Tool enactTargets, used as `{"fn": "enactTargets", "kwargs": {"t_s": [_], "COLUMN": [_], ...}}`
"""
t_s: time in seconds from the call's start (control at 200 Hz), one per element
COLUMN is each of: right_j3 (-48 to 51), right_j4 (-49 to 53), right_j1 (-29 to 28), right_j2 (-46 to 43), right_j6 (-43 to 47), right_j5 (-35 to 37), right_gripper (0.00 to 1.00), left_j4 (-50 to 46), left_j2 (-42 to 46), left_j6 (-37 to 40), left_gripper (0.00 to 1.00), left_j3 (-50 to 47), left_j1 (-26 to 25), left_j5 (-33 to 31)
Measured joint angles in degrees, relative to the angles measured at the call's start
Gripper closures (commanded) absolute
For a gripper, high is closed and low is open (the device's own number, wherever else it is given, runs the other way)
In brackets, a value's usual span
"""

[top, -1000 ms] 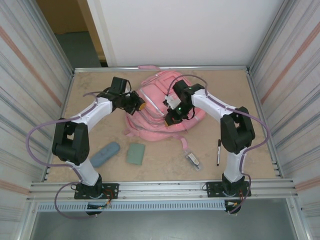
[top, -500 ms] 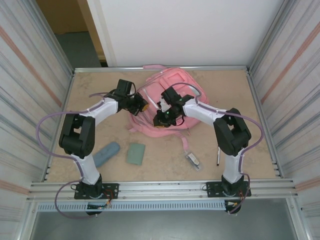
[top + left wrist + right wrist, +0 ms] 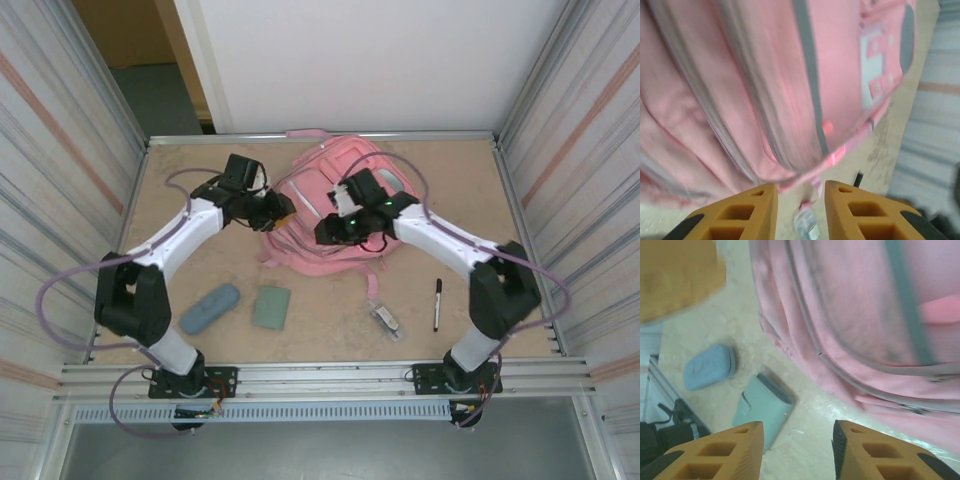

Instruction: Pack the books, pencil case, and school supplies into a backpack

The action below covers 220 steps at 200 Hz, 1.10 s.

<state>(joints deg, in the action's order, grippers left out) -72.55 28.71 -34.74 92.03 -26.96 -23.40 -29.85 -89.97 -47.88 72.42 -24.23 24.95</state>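
Observation:
The pink backpack [image 3: 345, 205] lies flat at the back middle of the table. My left gripper [image 3: 283, 213] hovers at its left edge, open, with nothing between its orange fingers [image 3: 740, 212]; the backpack [image 3: 765, 90] is close ahead of them. My right gripper [image 3: 325, 232] is over the backpack's near left part, open and empty [image 3: 797, 450]. The blue-grey pencil case [image 3: 210, 308] [image 3: 707, 367] and the sage-green book [image 3: 271, 307] [image 3: 762, 407] lie side by side near the front left. The black pen [image 3: 437, 304] and the small clear-and-grey item [image 3: 385, 319] [image 3: 806, 226] lie at the front right.
A pink strap [image 3: 371, 287] trails from the backpack toward the clear-and-grey item. Corrugated walls close in both sides, and a metal rail [image 3: 320, 378] runs along the near edge. Bare tabletop [image 3: 190, 175] lies at the back left.
Both grippers went from shut to open. The backpack stayed at the back middle of the table. The right arm's elbow swung out to the right; the left arm drew back a little.

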Motion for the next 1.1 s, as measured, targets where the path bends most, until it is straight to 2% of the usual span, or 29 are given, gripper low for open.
{"fn": "enactTargets", "kwargs": {"t_s": [0.2, 0.376, 0.566, 0.727, 0.827, 0.962, 1.102], "right_j3": [6.1, 17.1, 14.8, 12.3, 11.4, 10.3, 7.3], "right_j4": [-2.2, -11.8, -14.8, -15.5, -15.5, -14.8, -16.5], "right_j1": [6.2, 6.5, 7.3, 9.6, 8.8, 3.7, -1.5], "right_j2": [-7.1, -7.8, -7.6, -6.8, -3.9, 1.3, 7.8], "right_j6": [9.8, 21.8, 30.9, 38.6, 46.3, 57.5, 63.7], "right_j5": [7.3, 7.3, 8.0, 3.6, 0.4, -1.3, 2.2], "right_gripper": [0.55, 0.51, 0.5, 0.46, 0.44, 0.43, 0.44], "left_j4": [-3.0, -4.5, -5.9, -5.9, -4.9, -3.4, -3.8], "left_j2": [2.4, -2.4, -7.3, -7.8, -7.4, -1.5, 10.3], "left_j6": [4.2, 6.3, 7.6, 7.6, 7.7, 7.6, 7.1], "left_gripper": [0.69, 0.66, 0.64, 0.64, 0.64, 0.61, 0.56], "left_j3": [-0.5, -1.1, -0.3, 0.0, -0.7, -6.8, -14.1], "left_j1": [-12.4, -16.8, -17.8, -17.9, -17.9, -17.2, -13.1], "left_j5": [-4.5, -7.7, -9.7, -10.0, -9.3, -8.9, -6.9]}}
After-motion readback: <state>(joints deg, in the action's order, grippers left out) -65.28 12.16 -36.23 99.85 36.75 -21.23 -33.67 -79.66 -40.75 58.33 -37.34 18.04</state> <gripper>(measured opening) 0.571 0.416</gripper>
